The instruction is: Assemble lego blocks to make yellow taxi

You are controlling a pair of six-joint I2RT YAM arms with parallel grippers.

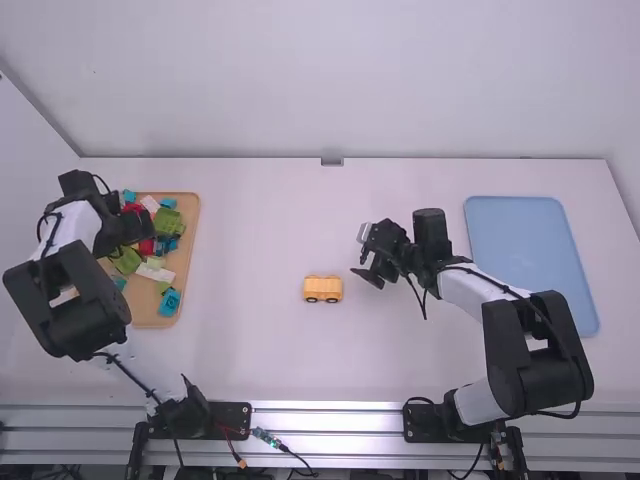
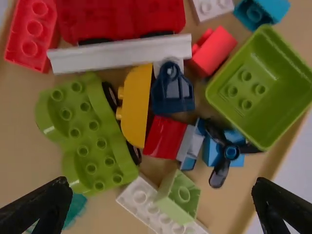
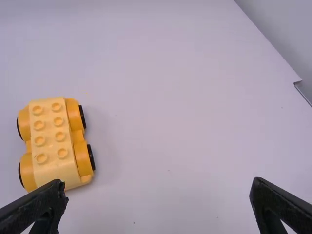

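Note:
My left gripper (image 1: 128, 222) is over the wooden tray of blocks at the left. In the left wrist view the same gripper (image 2: 160, 204) is open above the pile, where a rounded yellow block (image 2: 136, 105) stands on edge between a green wheeled base and a dark blue piece. The yellow car base (image 1: 323, 289), with black wheels, rests on the table near the middle. Just right of it is my right gripper (image 1: 369, 262). From the right wrist, the car base (image 3: 52, 141) shows studs on top, beside the right gripper (image 3: 158, 204), which is open and holds nothing.
The wooden tray (image 1: 190, 262) also holds a green wheeled base (image 2: 92, 134), a green box (image 2: 258, 85), a white plank (image 2: 119, 52), red blocks and a dark blue rotor piece (image 2: 231, 152). A blue tray (image 1: 530, 255) lies at the right, beyond the right arm.

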